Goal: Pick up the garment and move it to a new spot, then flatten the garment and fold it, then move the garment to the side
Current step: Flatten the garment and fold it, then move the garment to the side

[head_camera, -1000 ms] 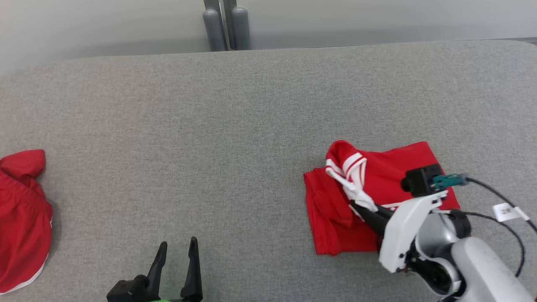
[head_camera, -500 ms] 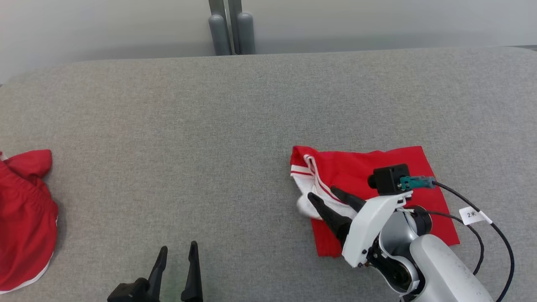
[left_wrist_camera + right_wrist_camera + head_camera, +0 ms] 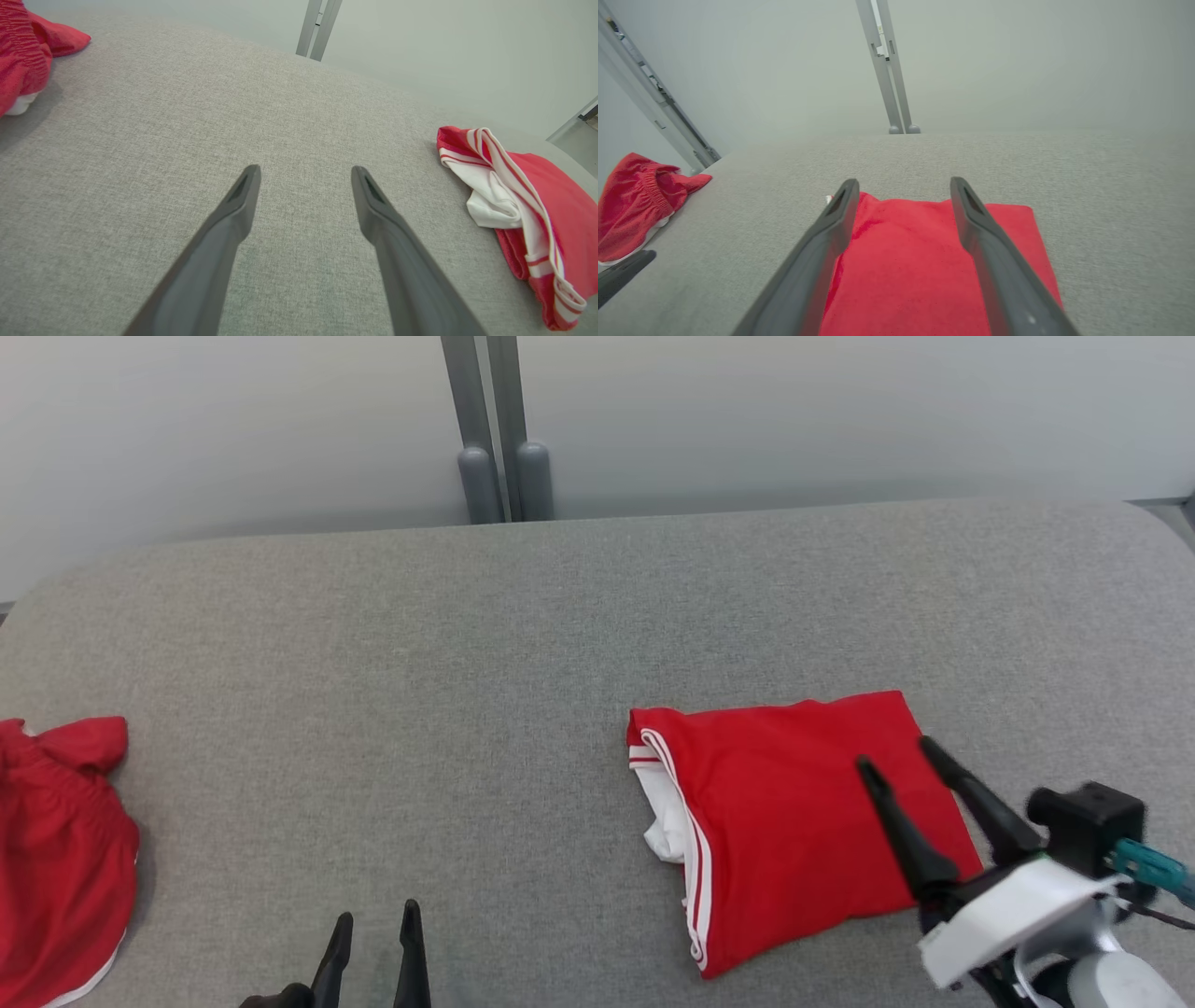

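Observation:
The garment (image 3: 784,812) is red with white-striped trim and lies folded into a rough rectangle on the right of the grey fabric table (image 3: 467,644). Its white edge faces left. My right gripper (image 3: 894,753) is open over the garment's right edge, with nothing between its fingers. The right wrist view has the red cloth (image 3: 915,261) lying flat under the spread gripper (image 3: 901,182). My left gripper (image 3: 376,913) stands open at the near edge, well left of the garment. In the left wrist view, that gripper (image 3: 306,170) is over bare table and the garment (image 3: 556,196) lies to its right.
Another red garment (image 3: 56,859) lies bunched at the table's far left edge, and it also shows as a red heap (image 3: 23,56) in the left wrist view and a red heap (image 3: 640,205) in the right wrist view. Two grey posts (image 3: 495,476) stand behind the table's far edge against a pale wall.
The right gripper opened, let go of the white-striped flap and drew back to the right. The garment now lies flat and folded. The head camera has tilted up a little.

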Controlling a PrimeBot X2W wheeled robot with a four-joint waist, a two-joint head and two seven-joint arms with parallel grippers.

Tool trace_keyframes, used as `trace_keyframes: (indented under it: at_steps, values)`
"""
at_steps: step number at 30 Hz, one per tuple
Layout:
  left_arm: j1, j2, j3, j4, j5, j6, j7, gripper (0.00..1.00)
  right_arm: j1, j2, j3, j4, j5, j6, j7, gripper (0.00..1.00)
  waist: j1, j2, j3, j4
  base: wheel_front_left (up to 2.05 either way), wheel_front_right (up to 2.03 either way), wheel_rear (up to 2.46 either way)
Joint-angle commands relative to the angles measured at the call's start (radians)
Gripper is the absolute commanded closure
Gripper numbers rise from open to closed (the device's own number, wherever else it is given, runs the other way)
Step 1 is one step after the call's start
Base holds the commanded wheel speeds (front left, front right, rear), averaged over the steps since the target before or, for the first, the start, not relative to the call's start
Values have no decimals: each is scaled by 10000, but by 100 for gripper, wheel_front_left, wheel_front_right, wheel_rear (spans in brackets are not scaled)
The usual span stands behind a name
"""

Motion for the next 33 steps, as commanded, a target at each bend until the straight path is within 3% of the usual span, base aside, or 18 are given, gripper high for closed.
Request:
trace_keyframes:
  at_steps: [1, 8, 16, 28, 33]
  values:
    - [189, 16, 64, -54, -11, -2, -32, 0, 284, 7, -326, 212, -260, 5, -430, 0, 0, -1, -311, -120, 0, 0, 0]
    - [439, 20, 637, -602, 726, 5, -32, 0, 1348, -209, -1848, 2259, -2181, 3, -2631, 0, 0, -1, -824, -42, 0, 0, 0]
    - [762, 17, 1156, -1301, 1596, -188, -32, 0, 1798, 216, -2734, 2325, -2883, 3, -2694, 0, 0, -1, -1072, 168, 0, 0, 0]
    - [899, 17, 1432, -1289, 1737, -698, -32, 0, 1872, 712, -2964, 2313, -2926, 3, -2698, 0, 0, -1, -1140, 245, 0, 0, 0]
    - [728, 17, 1373, -1312, 1642, -716, -32, 0, 1198, 314, -2385, 2805, -2472, -3, -2692, 0, 0, -1, -875, 216, 0, 0, 0]
